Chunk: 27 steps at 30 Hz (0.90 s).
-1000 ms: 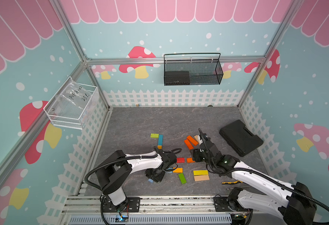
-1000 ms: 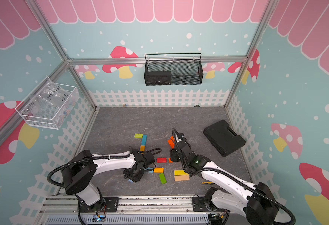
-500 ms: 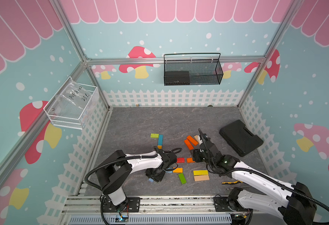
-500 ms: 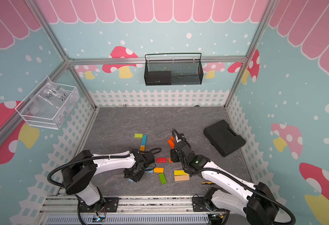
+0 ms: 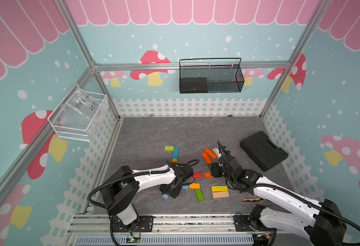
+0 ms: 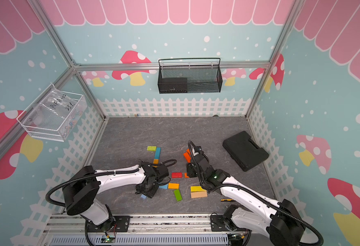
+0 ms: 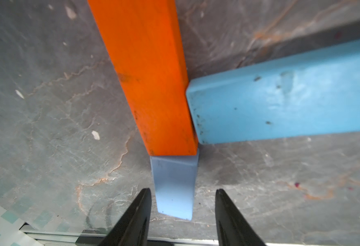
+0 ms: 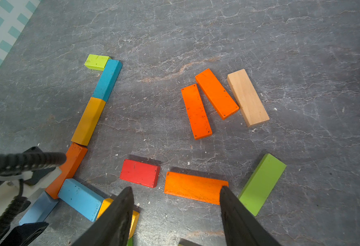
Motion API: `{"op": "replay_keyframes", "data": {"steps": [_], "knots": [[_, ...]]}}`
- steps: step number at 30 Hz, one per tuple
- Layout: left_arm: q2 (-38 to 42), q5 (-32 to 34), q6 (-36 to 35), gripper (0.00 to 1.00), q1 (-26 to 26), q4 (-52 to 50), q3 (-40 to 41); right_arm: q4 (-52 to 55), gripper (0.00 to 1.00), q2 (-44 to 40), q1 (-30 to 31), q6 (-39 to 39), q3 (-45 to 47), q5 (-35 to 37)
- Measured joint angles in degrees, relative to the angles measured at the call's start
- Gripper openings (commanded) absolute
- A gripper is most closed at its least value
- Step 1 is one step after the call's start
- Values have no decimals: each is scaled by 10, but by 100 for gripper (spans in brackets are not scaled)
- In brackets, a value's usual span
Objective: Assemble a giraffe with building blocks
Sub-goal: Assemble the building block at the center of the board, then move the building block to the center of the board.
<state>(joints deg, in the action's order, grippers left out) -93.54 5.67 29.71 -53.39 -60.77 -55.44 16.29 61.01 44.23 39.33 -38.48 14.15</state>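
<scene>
In both top views the building blocks lie flat on the near half of the grey table [image 5: 149,132]. A lime block [image 5: 169,148] and a blue block [image 5: 175,152] form a corner farthest from the arms. A pair of orange blocks [image 5: 210,153] and a tan block [image 5: 214,150] lie side by side close to the end of the right arm [image 5: 281,194]. A red block [image 5: 197,175] sits between the two arms' ends. Nearer the front, a yellow block [image 5: 219,188] touches a second tan block [image 5: 220,194], with a green block [image 5: 199,194] beside them. The left arm [image 5: 151,179] is bent low over a pale blue block [image 5: 165,196]. A black case [image 5: 263,150] lies well apart at the right, and yellow-handled pliers [image 5: 253,199] lie by the right arm.

In the left wrist view the left fingers [image 7: 136,217] stand either side of the pale blue block with table showing in both gaps: open, not gripping it. That block's far end meets the end of a long orange block [image 7: 149,74], and a brighter blue block [image 7: 281,104] butts against its side.

In the right wrist view the right fingers [image 8: 115,217] are spread wide and hold nothing. A flat orange block [image 8: 194,190] lies across the gap at their tips, one tip over its end; whether it touches I cannot tell. The red block lies just beside it. An amber block [image 8: 88,121] continues the line from the blue block.
</scene>
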Motion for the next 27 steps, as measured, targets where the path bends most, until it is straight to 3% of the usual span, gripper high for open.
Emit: {"op": "replay_keyframes", "data": {"steps": [9,17,20,23,27], "knots": [[78,20,10,53,0,-65,-49,5,66,0,0,0,-11,1],[186,139,-7,55,0,-116,-261,31,67,9,0,0,-55,3],[212,207,-29,65,4,-107,-324,47,68,14,0,-1,-78,5],[235,260,-43,78,28,-76,-342,65,69,26,0,0,-106,5],[248,270,-46,75,97,-27,-338,96,70,59,0,0,-151,3]]}}
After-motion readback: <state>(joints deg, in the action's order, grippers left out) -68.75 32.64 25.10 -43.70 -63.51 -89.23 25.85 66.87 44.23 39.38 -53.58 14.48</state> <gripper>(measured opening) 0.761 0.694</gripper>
